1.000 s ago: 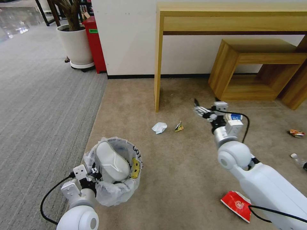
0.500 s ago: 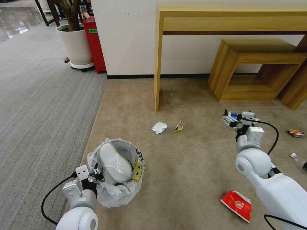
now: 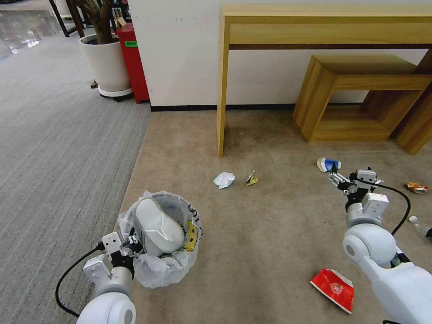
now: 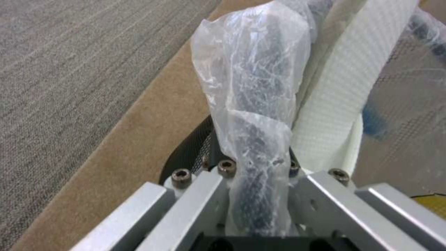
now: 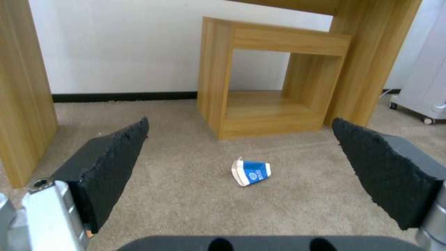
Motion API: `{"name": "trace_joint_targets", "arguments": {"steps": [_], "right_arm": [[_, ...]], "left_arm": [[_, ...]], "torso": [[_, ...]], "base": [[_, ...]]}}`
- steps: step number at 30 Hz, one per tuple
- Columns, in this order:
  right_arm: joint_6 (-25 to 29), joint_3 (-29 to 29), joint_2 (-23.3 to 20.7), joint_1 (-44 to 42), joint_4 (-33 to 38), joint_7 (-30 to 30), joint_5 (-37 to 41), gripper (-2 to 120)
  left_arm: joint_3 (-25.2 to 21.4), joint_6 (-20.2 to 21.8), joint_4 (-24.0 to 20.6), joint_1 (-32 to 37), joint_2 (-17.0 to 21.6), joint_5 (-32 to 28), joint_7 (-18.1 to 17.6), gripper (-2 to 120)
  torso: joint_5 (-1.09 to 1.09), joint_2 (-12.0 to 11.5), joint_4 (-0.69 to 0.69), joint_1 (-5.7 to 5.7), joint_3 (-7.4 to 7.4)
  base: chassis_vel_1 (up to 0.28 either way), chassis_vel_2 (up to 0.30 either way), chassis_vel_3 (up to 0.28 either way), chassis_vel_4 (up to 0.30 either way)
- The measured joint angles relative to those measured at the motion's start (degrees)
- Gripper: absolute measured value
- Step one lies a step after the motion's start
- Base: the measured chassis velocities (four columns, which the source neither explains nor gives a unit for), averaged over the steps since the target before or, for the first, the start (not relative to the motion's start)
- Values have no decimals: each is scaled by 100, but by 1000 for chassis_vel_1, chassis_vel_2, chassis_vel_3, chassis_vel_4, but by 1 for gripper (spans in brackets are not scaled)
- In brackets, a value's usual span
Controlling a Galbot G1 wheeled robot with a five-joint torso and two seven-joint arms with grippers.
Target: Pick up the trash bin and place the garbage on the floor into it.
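The trash bin hangs above the floor, its lined rim pinched by the left gripper; a weak pinch could let it drop. The right gripper, pads spread wide, hovers beside the paper cup; a misaligned approach could roll the cup away.

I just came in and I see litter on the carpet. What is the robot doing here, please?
The robot is collecting litter. Its left gripper is shut on the rim of the bin, which already holds a white slipper. Its right gripper is open and hangs just short of a blue-white paper cup lying on the carpet. A crumpled tissue, a small wrapper, a red bag and a crushed can lie on the carpet too.
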Motion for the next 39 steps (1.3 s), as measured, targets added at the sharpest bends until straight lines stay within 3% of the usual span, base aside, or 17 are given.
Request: {"name": "trace_joint_targets", "arguments": {"steps": [39], "right_arm": [[211, -408, 131, 156, -168, -130, -134, 100]], "left_arm": [[-110, -32, 69, 1, 0, -61, -128, 1]], "torso": [[0, 0, 1, 0, 0]], "base": [[-31, -27, -28, -27]]}}
